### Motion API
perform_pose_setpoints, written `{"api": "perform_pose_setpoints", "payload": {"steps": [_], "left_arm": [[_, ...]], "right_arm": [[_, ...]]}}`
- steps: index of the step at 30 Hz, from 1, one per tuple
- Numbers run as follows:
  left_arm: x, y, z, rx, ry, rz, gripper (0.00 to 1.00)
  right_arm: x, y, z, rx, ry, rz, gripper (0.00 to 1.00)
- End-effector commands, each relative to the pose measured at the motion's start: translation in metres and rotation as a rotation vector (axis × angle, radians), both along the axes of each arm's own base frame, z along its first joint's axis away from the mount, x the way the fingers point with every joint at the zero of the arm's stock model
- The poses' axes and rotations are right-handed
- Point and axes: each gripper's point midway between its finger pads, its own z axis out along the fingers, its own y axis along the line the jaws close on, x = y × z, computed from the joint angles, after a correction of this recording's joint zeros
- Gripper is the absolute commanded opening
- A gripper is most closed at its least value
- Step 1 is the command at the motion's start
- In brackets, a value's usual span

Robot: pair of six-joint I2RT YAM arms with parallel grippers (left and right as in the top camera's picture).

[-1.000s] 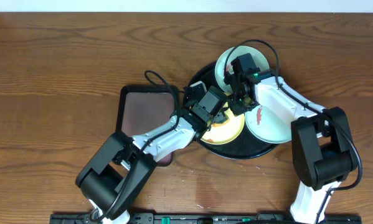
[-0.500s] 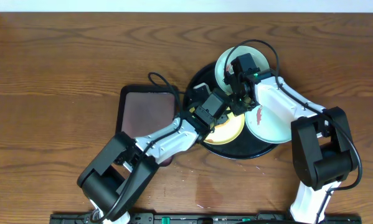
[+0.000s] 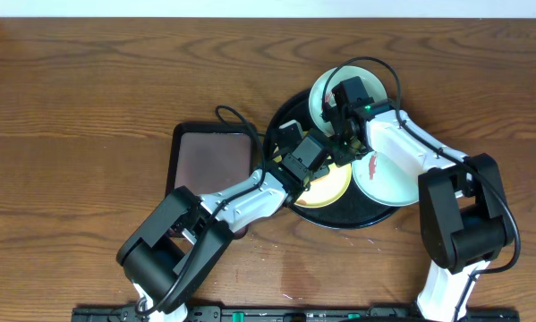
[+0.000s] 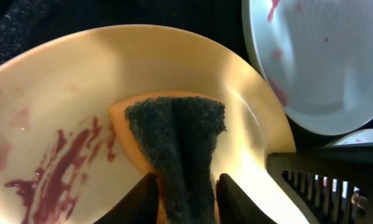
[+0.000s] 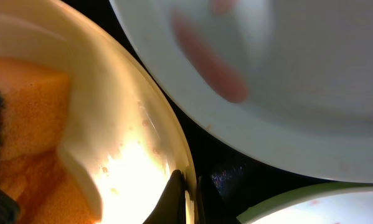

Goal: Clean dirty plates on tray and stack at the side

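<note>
The pale yellow plate [image 3: 332, 186] lies on the black tray [image 3: 357, 217] and fills the left wrist view [image 4: 80, 81], with red-brown smears at its left. My left gripper [image 4: 185, 196] is closing on an orange sponge with a dark scouring face [image 4: 177, 134], pressed on that plate. My right gripper [image 5: 187, 196] is shut on the yellow plate's rim [image 5: 149, 124]. A mint-blue plate [image 3: 388, 165] with red smears lies at the tray's right, also in the left wrist view [image 4: 323, 62]. Another mint-blue plate [image 3: 326, 85] sits at the tray's back.
A rectangular maroon tray with a black rim [image 3: 209, 161] lies left of the black tray, partly under my left arm. Bare wooden table [image 3: 89, 98] surrounds both trays.
My left arm has shifted slightly forward and right, closing in on the sponge on the yellow plate. The right arm has not moved.
</note>
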Motion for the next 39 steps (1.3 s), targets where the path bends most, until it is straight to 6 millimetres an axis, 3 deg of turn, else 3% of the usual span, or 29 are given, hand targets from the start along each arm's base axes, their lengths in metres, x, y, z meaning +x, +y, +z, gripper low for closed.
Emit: {"api": "perform_pose_setpoints", "payload": {"steps": [1, 10, 13, 16, 20, 25, 29, 32, 35, 39], "left_arm": [[-0.002, 0.009, -0.009, 0.042, 0.014, 0.018, 0.27], [-0.019, 0.034, -0.029, 0.164, 0.103, 0.034, 0.21], [-0.022, 0.040, -0.031, 0.220, 0.103, -0.027, 0.08], [-0.021, 0.049, -0.031, 0.281, 0.089, -0.050, 0.08], [-0.017, 0.066, -0.018, 0.356, 0.051, -0.017, 0.08], [-0.007, 0.076, 0.020, 0.400, -0.053, -0.021, 0.08], [-0.002, 0.073, 0.048, 0.359, -0.117, -0.017, 0.08], [0.001, 0.065, 0.055, 0.311, -0.140, -0.022, 0.08], [0.004, 0.051, 0.052, 0.238, -0.139, -0.019, 0.08], [0.010, 0.032, 0.032, 0.138, -0.103, 0.013, 0.08]], "right_arm": [[-0.012, 0.006, -0.014, 0.022, 0.058, 0.018, 0.01], [-0.012, 0.005, -0.014, 0.022, 0.058, 0.018, 0.01], [-0.012, 0.005, -0.014, 0.020, 0.061, 0.018, 0.01], [-0.013, 0.005, -0.014, 0.020, 0.061, 0.018, 0.01], [-0.014, 0.005, -0.014, 0.018, 0.066, 0.018, 0.01], [-0.014, 0.004, -0.014, 0.018, 0.068, 0.018, 0.01], [-0.014, 0.004, -0.014, 0.018, 0.068, 0.018, 0.01], [-0.014, 0.005, -0.014, 0.018, 0.068, 0.018, 0.01], [-0.014, 0.005, -0.014, 0.018, 0.068, 0.018, 0.01], [-0.014, 0.005, -0.014, 0.018, 0.068, 0.018, 0.01]]}}
